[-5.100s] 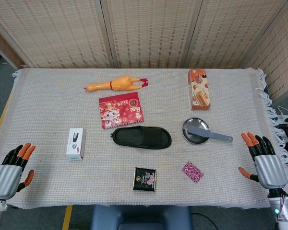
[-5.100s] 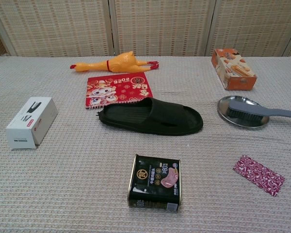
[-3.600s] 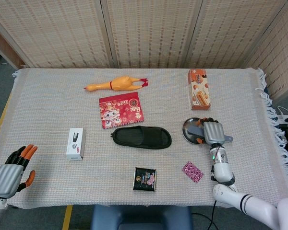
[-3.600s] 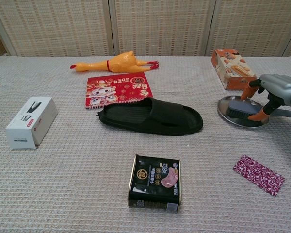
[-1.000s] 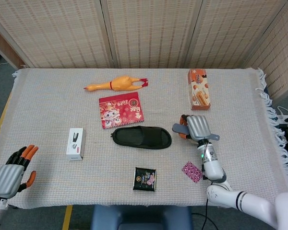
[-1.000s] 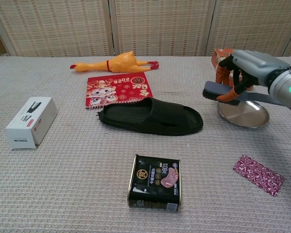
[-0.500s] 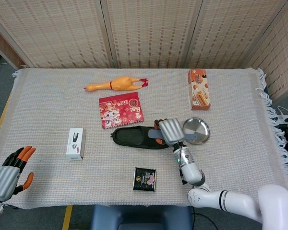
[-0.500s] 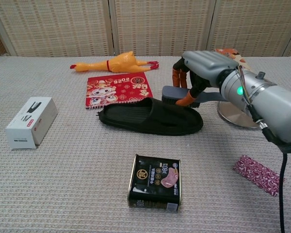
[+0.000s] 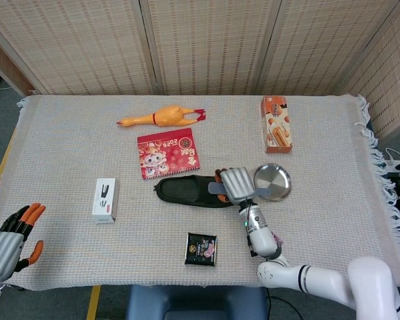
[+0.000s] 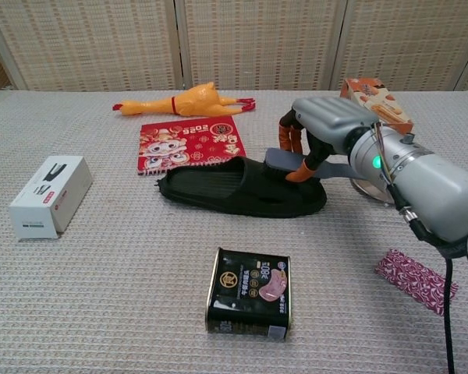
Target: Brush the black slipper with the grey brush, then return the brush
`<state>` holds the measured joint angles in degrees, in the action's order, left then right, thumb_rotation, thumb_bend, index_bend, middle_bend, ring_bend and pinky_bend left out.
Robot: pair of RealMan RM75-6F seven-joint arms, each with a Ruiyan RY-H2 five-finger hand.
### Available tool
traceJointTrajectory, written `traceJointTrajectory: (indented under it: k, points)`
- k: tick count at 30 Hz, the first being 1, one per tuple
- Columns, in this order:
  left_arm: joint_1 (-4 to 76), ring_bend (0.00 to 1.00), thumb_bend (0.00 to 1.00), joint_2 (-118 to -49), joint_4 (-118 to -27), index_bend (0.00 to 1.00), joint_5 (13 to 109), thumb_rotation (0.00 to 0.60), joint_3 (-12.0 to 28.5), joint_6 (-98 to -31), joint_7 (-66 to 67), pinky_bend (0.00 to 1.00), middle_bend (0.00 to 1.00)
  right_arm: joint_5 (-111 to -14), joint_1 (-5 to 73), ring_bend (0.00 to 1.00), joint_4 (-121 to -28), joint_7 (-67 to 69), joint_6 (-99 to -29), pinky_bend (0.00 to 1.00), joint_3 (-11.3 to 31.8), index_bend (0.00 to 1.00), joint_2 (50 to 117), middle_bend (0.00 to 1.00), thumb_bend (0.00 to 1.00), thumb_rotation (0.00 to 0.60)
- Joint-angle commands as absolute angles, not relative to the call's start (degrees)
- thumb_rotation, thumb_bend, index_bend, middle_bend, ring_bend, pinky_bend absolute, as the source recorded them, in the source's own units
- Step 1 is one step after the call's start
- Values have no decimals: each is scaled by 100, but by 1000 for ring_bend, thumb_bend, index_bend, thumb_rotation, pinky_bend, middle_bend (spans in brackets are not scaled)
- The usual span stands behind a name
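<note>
Black rubber slipper [image 10: 242, 188] lies flat on the woven cloth of the desk [image 10: 101, 280], centre of the chest view, toe end pointing to frame right, just below the red illustrated booklet [image 10: 189, 142].

My right robot hand [image 10: 316, 128] has its fingers closed round the grey long-handled brush [image 10: 292, 164]. Brush head sits at the toe end of the slipper; whether the bristles are actually touching the upper I cannot tell, as my fingers cover the underside. Handle runs back toward the round steel dish [image 9: 272, 181], right of centre in the head view.

My left robot hand [image 9: 10, 243] is at the lower left corner of the head view, over the desk's near left corner, fingers spread, holding nothing.

Step in hand, as I judge it: brushing is at its beginning, with the brush brought to the slipper and the return not yet due.

Next move calls for: light downward pressure, strokes along the slipper's length toward frame left. Risk: the slipper is unanchored and may slide on the cloth; keep strokes short. Afterwards, lay the brush back on the steel dish.
</note>
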<state>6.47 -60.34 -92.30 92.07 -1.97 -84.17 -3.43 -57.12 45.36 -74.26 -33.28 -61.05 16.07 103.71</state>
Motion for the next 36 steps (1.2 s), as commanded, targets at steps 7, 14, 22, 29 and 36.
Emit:
traceJointTrajectory:
  k: [7,14,22,29,36]
  points:
    - [645,0,517,-6031,-9233,0,9192,600,-182,-8413,-347,128,0,-5780,4652,665,-7398,-3207,-6109,864,1700,868,10485,692,406,600]
    - [642,0,516,-6015,-9209,0,9207,600,-177,-8429,-430,129,0,-5645,4842,665,-7341,-3319,-6019,865,1831,868,10634,693,406,600]
    - [623,0,517,-6011,-9205,0,9216,600,-180,-8455,-427,128,0,-5572,4775,665,-7251,-3394,-6017,865,1677,868,10596,692,406,600]
    - [614,0,517,-6040,-9225,0,9239,600,-191,-8455,-340,128,0,-5477,4535,665,-7316,-3180,-5925,865,1536,867,10309,693,406,600]
    - [642,0,518,-6054,-9220,0,9215,600,-171,-8409,-332,127,0,-5541,4646,665,-7309,-3093,-5879,865,1634,867,10333,693,406,600]
